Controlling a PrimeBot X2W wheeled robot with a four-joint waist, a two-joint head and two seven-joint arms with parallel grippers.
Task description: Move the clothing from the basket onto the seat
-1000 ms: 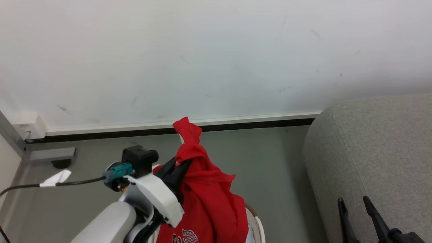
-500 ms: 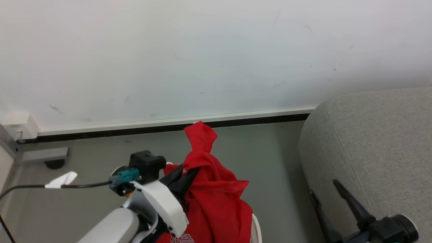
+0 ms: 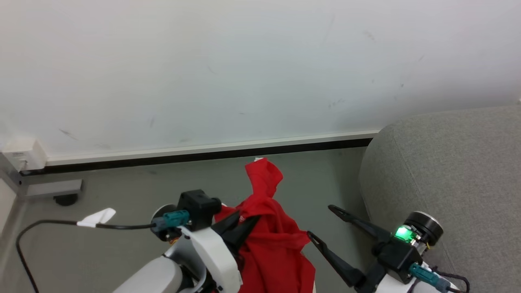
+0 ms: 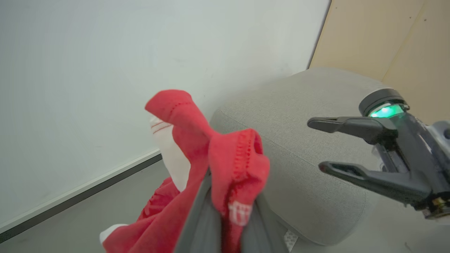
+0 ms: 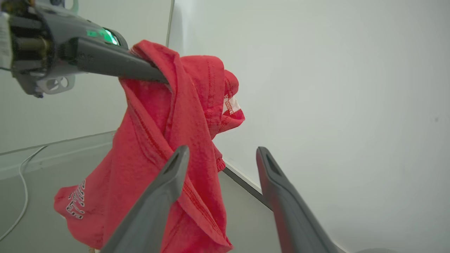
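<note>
The red clothing hangs in the air from my left gripper, which is shut on a bunched upper fold. In the left wrist view the fabric covers the fingertips, and a white panel shows behind it. My right gripper is open just right of the clothing, fingers pointing at it without touching. In the right wrist view its fingers stand wide apart before the hanging clothing, with the left gripper clamped on the top. The grey seat is at the right. The basket is almost out of view.
A white wall with a dark baseboard runs behind the grey floor. A black cable with a white tag trails on the left, near a wall socket box. A beige wooden panel stands beyond the seat.
My left gripper has carried the clothing to the right, toward the seat. My right gripper has risen into view and swung its open fingers left toward the clothing. The camera shifted slightly.
</note>
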